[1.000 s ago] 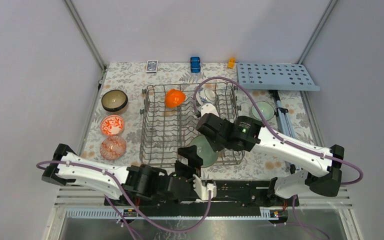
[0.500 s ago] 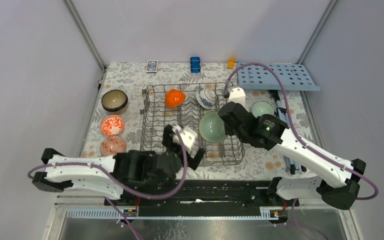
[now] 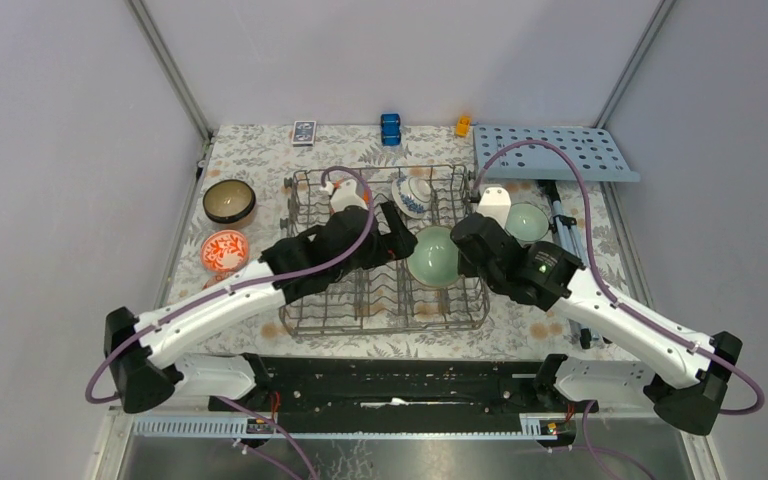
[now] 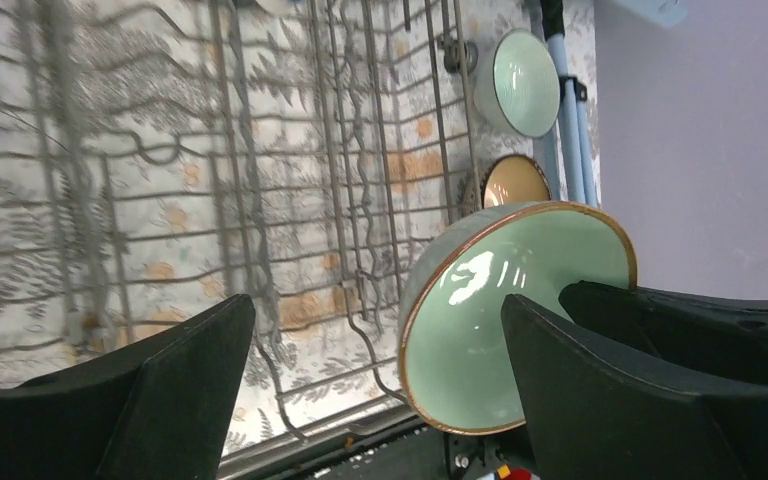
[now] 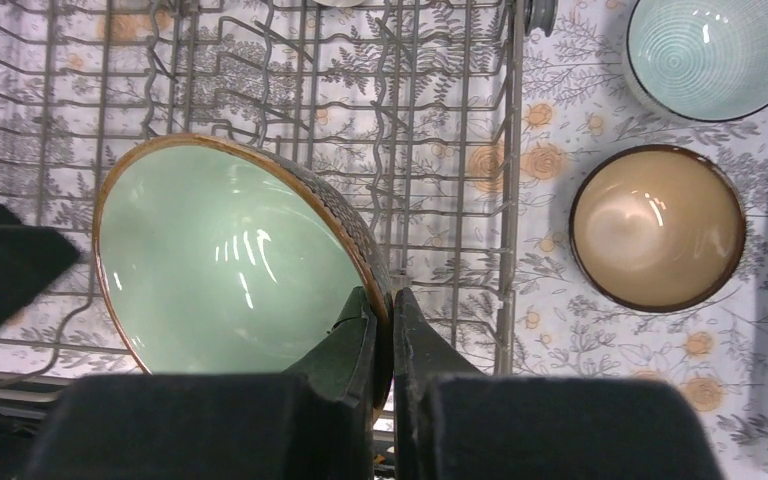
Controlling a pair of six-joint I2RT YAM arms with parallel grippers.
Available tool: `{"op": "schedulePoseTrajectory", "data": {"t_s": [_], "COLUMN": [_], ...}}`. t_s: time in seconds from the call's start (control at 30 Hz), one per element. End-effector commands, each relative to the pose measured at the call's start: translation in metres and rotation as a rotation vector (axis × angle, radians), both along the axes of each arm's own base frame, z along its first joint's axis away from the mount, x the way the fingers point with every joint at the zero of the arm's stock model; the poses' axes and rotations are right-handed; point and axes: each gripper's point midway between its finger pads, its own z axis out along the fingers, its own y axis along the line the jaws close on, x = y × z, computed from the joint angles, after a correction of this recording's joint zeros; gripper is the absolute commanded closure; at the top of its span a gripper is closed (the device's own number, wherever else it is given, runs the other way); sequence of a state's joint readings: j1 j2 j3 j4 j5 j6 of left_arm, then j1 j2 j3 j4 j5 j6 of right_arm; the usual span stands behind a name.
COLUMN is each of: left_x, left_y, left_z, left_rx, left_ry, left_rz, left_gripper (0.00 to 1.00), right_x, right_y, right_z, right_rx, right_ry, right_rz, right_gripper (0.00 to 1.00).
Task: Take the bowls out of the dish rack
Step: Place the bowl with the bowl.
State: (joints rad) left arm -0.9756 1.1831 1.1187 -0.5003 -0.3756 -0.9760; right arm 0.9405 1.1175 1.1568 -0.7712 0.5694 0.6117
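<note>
Hanging tilted over the rack [image 3: 340,300], toward its right side, a green bowl [image 5: 230,260] is pinched at its rim by the right tool [image 5: 390,310] (jaws clamped tight); the left tool [image 4: 375,305] gapes wide just beside it, holding nothing.

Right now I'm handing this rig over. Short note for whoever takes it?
Grippers: left gripper open, empty, over the dish rack; right gripper shut on the rim of the green bowl, held tilted above the rack.
Done: brown bowl and red bowl sit left of the rack, pale bowl and tan bowl right of it.
Left: set down the green bowl; unload the blue-and-white bowl from the far row. The left arm hides part of the rack.
</note>
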Motion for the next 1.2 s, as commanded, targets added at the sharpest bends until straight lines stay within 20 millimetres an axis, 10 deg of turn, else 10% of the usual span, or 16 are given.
{"op": "schedulePoseTrajectory", "data": {"t_s": [0.0,0.33,1.03,1.17], "left_x": [-0.006,0.002,0.003,0.002], "left_y": [-0.029,-0.023,-0.029,-0.031], "left_z": [0.017,-0.009,-0.026,-0.027], "left_rx": [-0.116,-0.048,-0.005,0.006], "left_ry": [0.079,0.088,0.100,0.098], "left_rz": [-0.055,-0.013,-0.052,-0.074], "left_gripper": [0.04,0.50,0.96,0.86], "right_x": [0.010,0.012,0.013,0.013], "right_y": [0.015,0.023,0.024,0.027], "right_z": [0.027,0.027,0.017,0.018], "right_rx": [0.205,0.272,0.290,0.288], "right_ry": [-0.067,-0.049,-0.005,0.003], "right_rz": [-0.065,-0.077,-0.077,-0.062], "right_gripper": [1.00,1.00,1.00,1.00]}}
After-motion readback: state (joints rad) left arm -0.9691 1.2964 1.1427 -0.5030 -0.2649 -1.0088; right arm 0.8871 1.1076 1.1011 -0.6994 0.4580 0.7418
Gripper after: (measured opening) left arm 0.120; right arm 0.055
